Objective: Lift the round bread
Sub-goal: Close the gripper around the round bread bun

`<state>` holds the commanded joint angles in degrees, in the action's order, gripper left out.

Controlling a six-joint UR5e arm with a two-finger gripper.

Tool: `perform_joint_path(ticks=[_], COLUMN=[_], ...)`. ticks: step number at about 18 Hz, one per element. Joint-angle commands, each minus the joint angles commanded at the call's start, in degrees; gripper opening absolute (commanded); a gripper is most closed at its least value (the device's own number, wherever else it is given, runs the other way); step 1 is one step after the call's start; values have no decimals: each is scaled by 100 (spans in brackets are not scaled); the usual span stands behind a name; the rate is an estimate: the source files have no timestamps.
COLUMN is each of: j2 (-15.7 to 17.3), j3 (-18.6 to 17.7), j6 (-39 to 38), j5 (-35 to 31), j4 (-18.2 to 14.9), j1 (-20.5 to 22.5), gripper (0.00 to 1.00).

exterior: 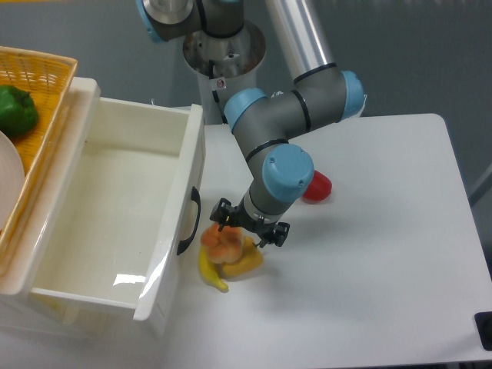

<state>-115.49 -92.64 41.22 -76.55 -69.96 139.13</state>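
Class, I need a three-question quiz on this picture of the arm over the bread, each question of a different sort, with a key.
1. True or false: the gripper is directly above the round bread.
2. What lies nearest the round bread? A) green pepper B) banana C) red object
3. Fill in: the white drawer, left of the bread, is pulled ____.

Key: 1 false; 2 B; 3 open. The gripper has not closed on the bread.

One round bread [224, 243], one banana [211, 273], one yellow-orange block [247, 261], one red object [317, 187], one green pepper [15, 110], one drawer [115, 223], one basket [46, 73].
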Motion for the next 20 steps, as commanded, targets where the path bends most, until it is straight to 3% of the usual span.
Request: perform_joint_path(ticks=[3,6,7,14,17,20], j2=[0,-9,-9,-97,-88,-132], j3=[9,17,18,44,61,193], j6=[9,-9,-17,-26,-210,-220], j5=[0,0,-9,-9,-9,-17], j4=[0,-9,-9,0,0,-9], j1=[0,-26,-52,-141,-141,-141], gripper=[96,70,67,62,39,25])
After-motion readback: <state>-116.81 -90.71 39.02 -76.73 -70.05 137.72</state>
